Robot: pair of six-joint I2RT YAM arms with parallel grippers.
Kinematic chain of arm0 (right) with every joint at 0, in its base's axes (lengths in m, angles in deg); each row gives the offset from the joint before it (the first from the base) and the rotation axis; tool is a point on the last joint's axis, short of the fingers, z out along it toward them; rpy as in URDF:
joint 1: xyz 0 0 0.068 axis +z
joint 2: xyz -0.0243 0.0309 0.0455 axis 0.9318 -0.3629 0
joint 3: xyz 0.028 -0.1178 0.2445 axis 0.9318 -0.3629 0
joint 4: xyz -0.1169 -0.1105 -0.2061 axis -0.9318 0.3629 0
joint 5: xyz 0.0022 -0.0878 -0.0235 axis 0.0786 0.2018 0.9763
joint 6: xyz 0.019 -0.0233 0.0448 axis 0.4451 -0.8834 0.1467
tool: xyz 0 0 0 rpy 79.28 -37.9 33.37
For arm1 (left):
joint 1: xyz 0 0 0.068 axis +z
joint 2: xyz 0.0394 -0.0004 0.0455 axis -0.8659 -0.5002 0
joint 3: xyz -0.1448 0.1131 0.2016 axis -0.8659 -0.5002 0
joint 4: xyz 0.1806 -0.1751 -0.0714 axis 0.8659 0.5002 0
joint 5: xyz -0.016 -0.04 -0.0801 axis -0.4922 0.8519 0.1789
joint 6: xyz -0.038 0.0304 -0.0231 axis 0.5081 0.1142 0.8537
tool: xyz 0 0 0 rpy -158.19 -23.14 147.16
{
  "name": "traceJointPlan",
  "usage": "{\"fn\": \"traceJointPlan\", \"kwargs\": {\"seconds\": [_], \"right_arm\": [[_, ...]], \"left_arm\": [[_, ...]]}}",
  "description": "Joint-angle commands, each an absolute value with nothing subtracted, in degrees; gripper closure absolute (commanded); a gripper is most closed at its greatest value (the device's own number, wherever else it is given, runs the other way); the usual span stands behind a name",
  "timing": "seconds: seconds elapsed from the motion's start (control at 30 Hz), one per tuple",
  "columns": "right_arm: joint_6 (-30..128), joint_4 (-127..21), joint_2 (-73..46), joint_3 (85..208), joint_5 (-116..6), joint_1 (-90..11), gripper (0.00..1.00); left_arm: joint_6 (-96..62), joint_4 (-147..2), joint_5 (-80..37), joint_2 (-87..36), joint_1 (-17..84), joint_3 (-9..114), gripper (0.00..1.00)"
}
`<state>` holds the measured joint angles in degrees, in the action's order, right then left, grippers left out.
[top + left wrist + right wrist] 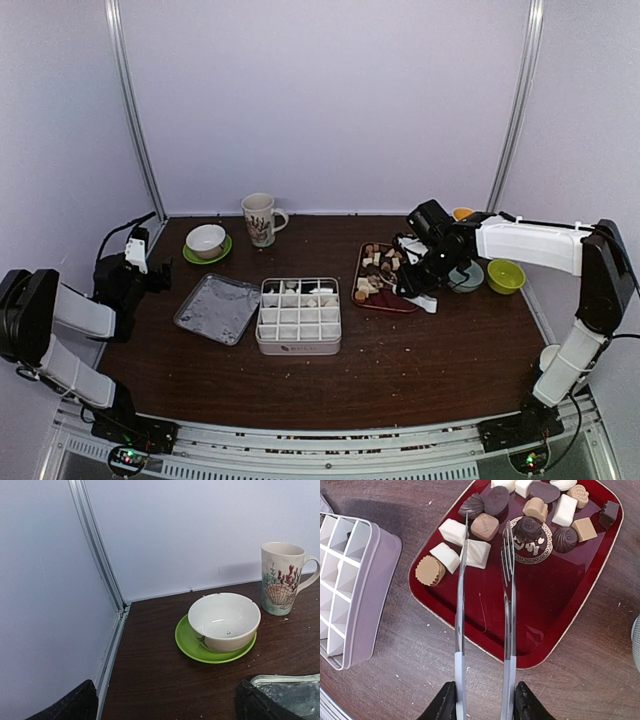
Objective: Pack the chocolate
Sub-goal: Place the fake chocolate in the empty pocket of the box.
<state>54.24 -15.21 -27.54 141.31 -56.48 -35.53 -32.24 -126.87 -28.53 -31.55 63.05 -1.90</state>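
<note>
- The dark wooden table (430,370) is walled at 12, 9 and 3 o'clock; a broad crumb-strewn strip of wood runs along its near edge at 6 o'clock.
- One white plastic box with a grid of compartments (298,345) is set mid-table. One flat silvery tray (217,308) lies just beside it at 9 o'clock, and one glossy red rectangular tray (560,630) lies near it at 2 o'clock, with a narrow gap of wood between them.
- The chocolate (485,526) is spread over the far half of the red tray: at least seven white, six dark and five tan pieces are counted, with more cut off by the picture's edge. Pale lumps are seen in the box's far row; their number cannot be told.
- The right gripper (484,702) is clamped on one pair of white-handled metal tongs (508,610). The tong blades are parted, and a tan square piece lies between their tips.
- The left gripper (165,700) is spread wide at 9 o'clock, and nothing is held.
- One shell-printed mug (281,577) and one white bowl (225,622) on a green saucer (187,642) are kept at 11 o'clock; one lime bowl (505,275) is at 3 o'clock.
</note>
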Motion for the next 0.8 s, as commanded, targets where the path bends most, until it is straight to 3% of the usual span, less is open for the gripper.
{"fn": "traceJointPlan", "kwargs": {"seconds": [0.0,0.77], "right_arm": [[53.62,-16.16,-27.09,141.47,-56.48,-34.01,0.61],[54.92,-9.07,-29.19,144.31,-47.58,-31.63,0.62]], "left_arm": [[-31.67,-128.15,-28.86,-31.77,63.46,-0.78,0.02],[-31.73,-128.12,-28.84,-31.72,63.45,-0.77,0.02]]}}
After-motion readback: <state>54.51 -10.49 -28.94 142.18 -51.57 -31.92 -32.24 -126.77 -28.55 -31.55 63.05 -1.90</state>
